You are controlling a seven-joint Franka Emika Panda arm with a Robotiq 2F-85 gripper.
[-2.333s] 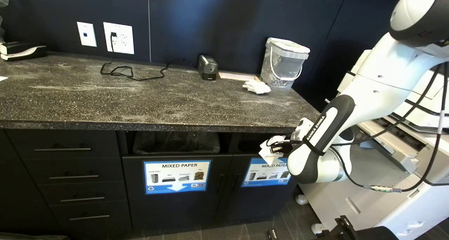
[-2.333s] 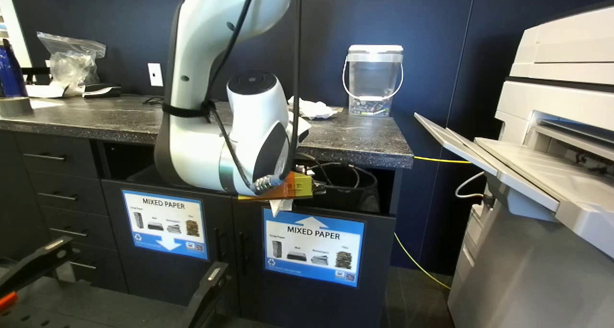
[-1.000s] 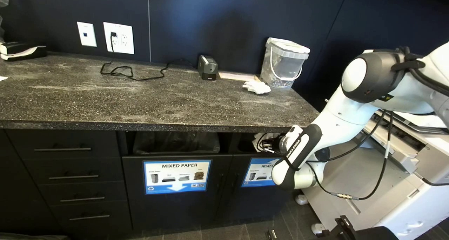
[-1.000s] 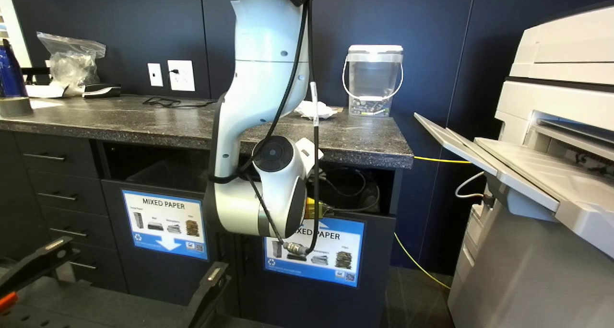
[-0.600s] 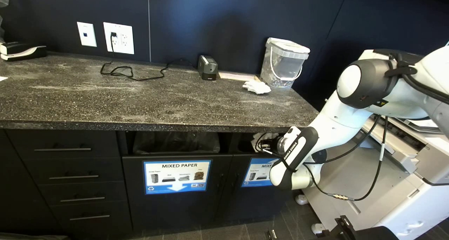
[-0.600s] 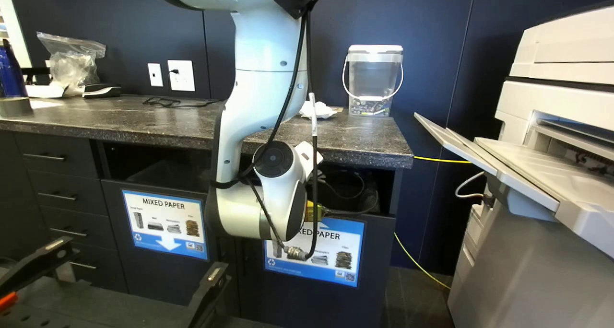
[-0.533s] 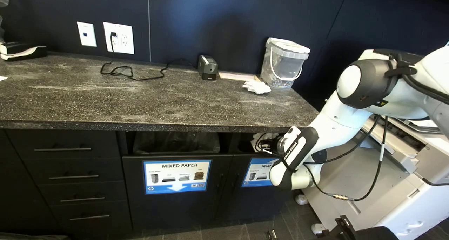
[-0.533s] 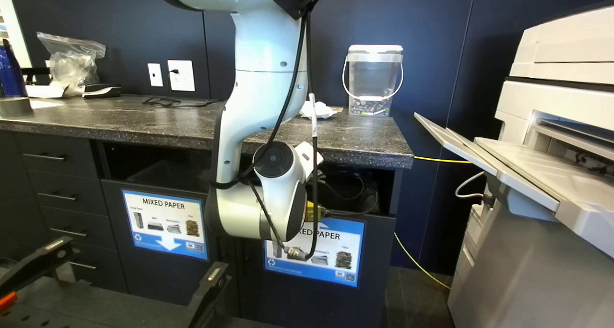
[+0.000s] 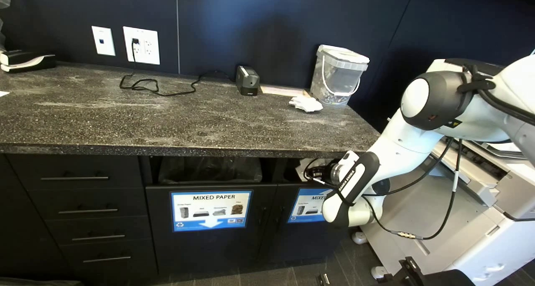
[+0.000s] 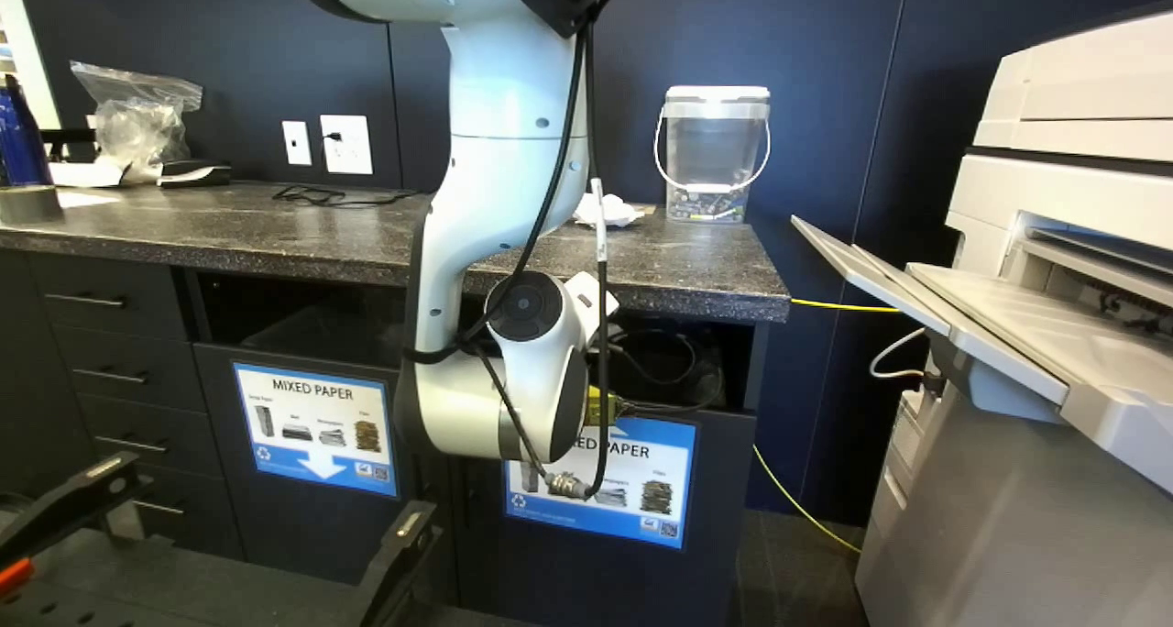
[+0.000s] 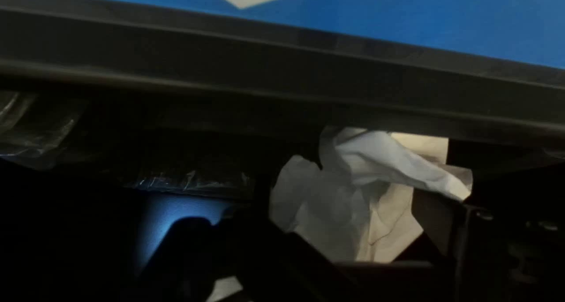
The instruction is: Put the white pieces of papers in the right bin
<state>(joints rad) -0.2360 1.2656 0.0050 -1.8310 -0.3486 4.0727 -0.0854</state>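
A crumpled white piece of paper [image 11: 344, 196] shows in the wrist view, between the spread dark fingers of my gripper [image 11: 366, 198]. The jaws stand wide apart, one on each side of the paper; whether it touches either finger is too dark to tell. In an exterior view the same paper shows pale beside the gripper [image 9: 317, 172], inside the opening above the right cabinet door. That opening holds the black right bin [image 10: 710, 375], partly hidden by the arm. Another crumpled white paper [image 9: 306, 104] lies on the counter, also seen beyond the arm's cable [image 10: 619, 211].
The dark stone counter [image 9: 188, 123] overhangs the bin openings just above the gripper. A left bin [image 9: 211, 169] with a clear liner sits alongside. On the counter stand a clear bucket [image 9: 338, 75] and a pencil sharpener [image 9: 247, 81]. A printer [image 10: 1063, 288] stands to the right.
The arm has brought the gripper and its paper into the right opening, then stayed nearly still. In the last half second the fingers have spread and the paper has shifted slightly left.
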